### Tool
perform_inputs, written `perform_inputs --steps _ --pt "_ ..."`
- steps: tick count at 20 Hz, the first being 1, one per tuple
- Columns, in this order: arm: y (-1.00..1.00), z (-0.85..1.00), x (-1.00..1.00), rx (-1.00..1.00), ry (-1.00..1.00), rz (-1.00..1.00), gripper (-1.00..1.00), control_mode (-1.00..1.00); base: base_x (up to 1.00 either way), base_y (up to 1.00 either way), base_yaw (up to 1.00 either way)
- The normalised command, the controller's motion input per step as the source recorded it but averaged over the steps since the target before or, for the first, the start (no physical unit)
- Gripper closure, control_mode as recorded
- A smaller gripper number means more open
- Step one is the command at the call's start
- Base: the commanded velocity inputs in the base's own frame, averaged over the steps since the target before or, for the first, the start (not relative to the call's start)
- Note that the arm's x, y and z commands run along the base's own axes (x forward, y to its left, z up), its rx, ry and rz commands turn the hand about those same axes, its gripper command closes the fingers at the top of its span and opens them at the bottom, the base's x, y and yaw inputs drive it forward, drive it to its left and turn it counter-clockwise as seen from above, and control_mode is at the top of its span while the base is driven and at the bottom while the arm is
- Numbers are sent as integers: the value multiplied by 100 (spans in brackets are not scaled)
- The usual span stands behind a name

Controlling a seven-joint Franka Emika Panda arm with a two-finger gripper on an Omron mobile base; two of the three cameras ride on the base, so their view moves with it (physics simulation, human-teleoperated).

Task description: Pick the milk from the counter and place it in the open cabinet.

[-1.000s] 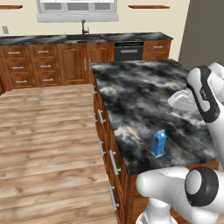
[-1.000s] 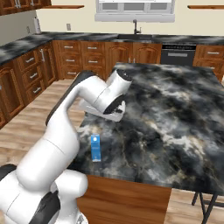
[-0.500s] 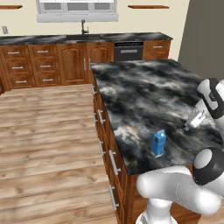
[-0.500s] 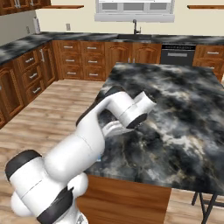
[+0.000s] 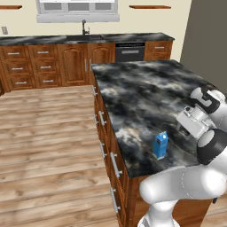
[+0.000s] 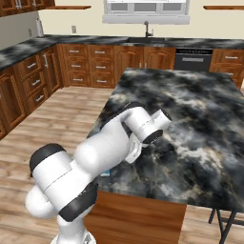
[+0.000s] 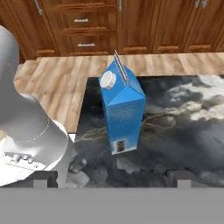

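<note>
The milk (image 7: 121,111), a small blue gable-topped carton with a white cap, stands upright on the black-and-grey marbled counter (image 7: 183,127), near its front left corner. My gripper (image 7: 113,179) is open; its two dark fingertips (image 7: 46,178) sit low and wide apart, a short way back from the carton with nothing between them. From the left base view the milk (image 5: 160,145) stands by the counter's (image 5: 142,97) near edge, and my hand (image 5: 193,120) hangs just right of it. My arm covers most of the carton in the right base view. The open cabinet is out of view.
Brown drawers with silver handles (image 5: 115,165) run down the island's side, with wooden floor (image 5: 48,146) beyond. Along the back wall stand more cabinets, a sink faucet (image 5: 83,27) and a dark dishwasher (image 5: 130,52). Stool legs (image 6: 220,223) show at the island's right.
My arm has swung down from above the island to a low pose beside the milk, hand pointing at it. The carton has not moved.
</note>
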Motion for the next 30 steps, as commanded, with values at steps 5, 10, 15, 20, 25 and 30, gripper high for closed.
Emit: perform_inputs --steps 5,10,15,20,25,30 --pt "-6 -16 25 21 -33 24 -100 -100 0 0 0" --pt "0 -3 4 1 3 3 -100 -100 0 0 0" --pt "15 0 -13 12 21 11 -100 -100 0 0 0" --pt "45 -2 -25 10 2 7 -100 -100 0 0 0" --pt "44 -14 1 1 0 0 -100 -100 0 0 0" --pt "-7 -35 17 0 0 -3 -100 -100 0 0 0"
